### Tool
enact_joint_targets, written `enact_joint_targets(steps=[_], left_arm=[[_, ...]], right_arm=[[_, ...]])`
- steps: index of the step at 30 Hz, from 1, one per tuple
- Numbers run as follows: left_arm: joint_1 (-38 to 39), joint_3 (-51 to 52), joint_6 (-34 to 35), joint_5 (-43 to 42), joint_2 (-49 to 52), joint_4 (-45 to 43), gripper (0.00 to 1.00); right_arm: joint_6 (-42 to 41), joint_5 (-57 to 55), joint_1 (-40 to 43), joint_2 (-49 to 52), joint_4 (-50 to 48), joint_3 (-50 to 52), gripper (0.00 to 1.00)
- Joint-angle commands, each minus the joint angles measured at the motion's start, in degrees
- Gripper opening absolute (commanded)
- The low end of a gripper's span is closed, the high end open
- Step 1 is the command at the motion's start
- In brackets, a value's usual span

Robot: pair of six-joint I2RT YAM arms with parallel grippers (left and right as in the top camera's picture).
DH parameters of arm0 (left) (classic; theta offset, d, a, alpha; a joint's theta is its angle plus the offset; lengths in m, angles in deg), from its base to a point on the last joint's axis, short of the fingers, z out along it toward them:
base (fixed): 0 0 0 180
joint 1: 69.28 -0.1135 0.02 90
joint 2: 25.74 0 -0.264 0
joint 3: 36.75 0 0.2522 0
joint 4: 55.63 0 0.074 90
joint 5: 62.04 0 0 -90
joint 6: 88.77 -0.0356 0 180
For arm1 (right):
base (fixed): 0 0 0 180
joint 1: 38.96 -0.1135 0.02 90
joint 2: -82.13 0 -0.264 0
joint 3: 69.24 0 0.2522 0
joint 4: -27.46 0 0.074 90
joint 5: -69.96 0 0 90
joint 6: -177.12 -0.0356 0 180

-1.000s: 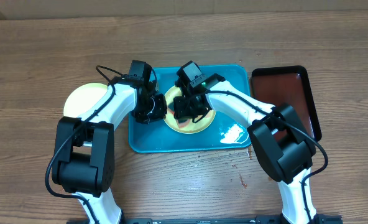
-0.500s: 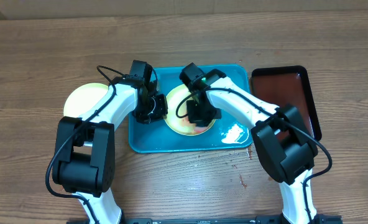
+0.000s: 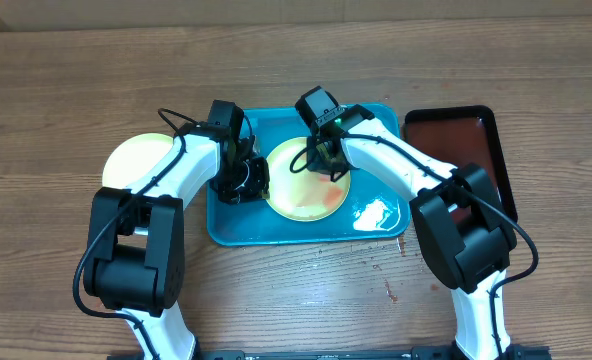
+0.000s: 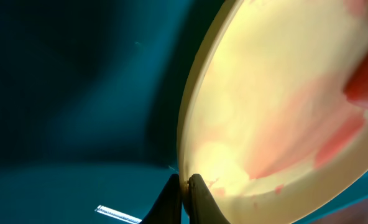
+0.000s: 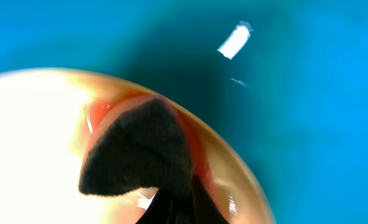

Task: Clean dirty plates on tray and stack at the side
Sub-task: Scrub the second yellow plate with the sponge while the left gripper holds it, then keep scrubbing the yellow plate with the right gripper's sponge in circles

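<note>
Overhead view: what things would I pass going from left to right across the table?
Pale yellow plate on the table → smeared plate on the turquoise tray → dark brown-red tray.

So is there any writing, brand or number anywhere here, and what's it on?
None readable: no words, numbers or logos show on the blue tray, the yellow plate, the brown tray, the table or the arms.
The white streak on the blue tray looks like glare, not a label.
</note>
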Motion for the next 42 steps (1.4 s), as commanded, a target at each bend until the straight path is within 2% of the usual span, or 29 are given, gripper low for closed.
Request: enact_joint_targets(steps=[1, 4, 12, 23, 30, 32, 42], left_arm=[[0.44, -0.02, -3.02, -1.57, 0.46, 0.83, 0.04], [0.44, -0.02, -3.69, -2.40, 0.46, 0.92, 0.04], [0.44, -0.02, -4.02, -2.60, 0.46, 0.79, 0.04], [0.44, -0.02, -4.04, -2.58, 0.46, 0.76, 0.04], [0.39, -0.02, -4.02, -2.54, 0.46, 0.76, 0.04], [0.39, -0.02, -4.00, -2.56, 0.46, 0.74, 0.04], [0.39, -0.02, -3.96, -2.54, 0.46, 0.26, 0.04]], right_arm=[[1.77, 7.61, 0.00, 1.53, -2.91, 0.28, 0.04], [2.16, 10.95, -0.22, 3.61, -4.13, 0.28, 0.04], [10.62, 25.20, -1.14, 7.93, -5.68, 0.28, 0.04], [11.89, 28.15, -5.29, 7.93, -7.65, -0.28, 0.04], [11.82, 28.20, -3.69, 7.85, -5.46, -1.20, 0.04], [10.34, 25.00, -2.27, 7.74, -3.30, -2.29, 0.04], [2.99, -4.74, 2.80, 4.22, 9.66, -5.46, 0.04]])
